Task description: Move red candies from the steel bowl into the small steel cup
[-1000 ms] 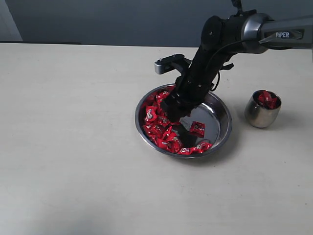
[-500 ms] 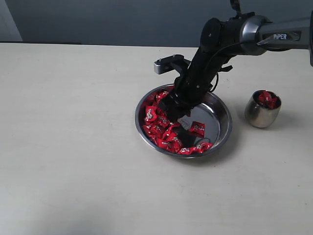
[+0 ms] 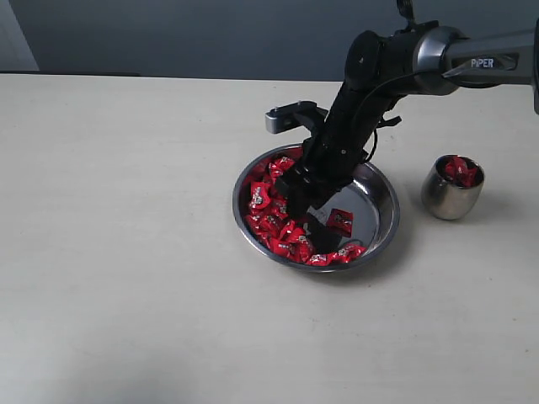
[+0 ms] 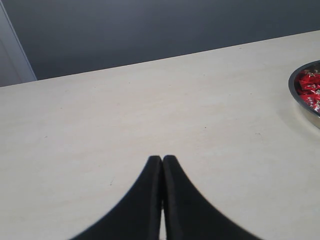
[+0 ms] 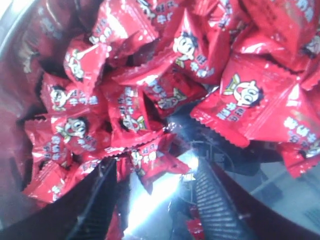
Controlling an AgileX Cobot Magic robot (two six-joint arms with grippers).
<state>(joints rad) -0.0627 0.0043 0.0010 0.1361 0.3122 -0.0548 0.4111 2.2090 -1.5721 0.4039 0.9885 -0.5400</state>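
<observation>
The steel bowl (image 3: 383,181) sits mid-table with the red candies (image 3: 269,220) heaped on its left side and one lone sweet (image 3: 339,221) on the bare bottom. My right gripper (image 3: 309,220) reaches down into the bowl at the edge of the heap. In the right wrist view it (image 5: 155,167) stands open, its ribbed fingers (image 5: 210,200) spread, and the corner of one candy (image 5: 150,161) hangs between the tips. The small steel cup (image 3: 450,198) stands to the bowl's right with a few red candies (image 3: 460,169) inside. My left gripper (image 4: 162,159) is shut and empty over bare table, off to one side of the bowl (image 4: 300,97).
The pale table (image 3: 126,252) stretches wide to the left and front of the bowl. A dark wall (image 3: 210,34) runs behind the table's far edge. The right arm (image 3: 370,84) leans over the bowl's back rim.
The right gripper has shifted slightly sideways in the bowl beside the candy heap. The cup, the bowl and the lone candy have not moved.
</observation>
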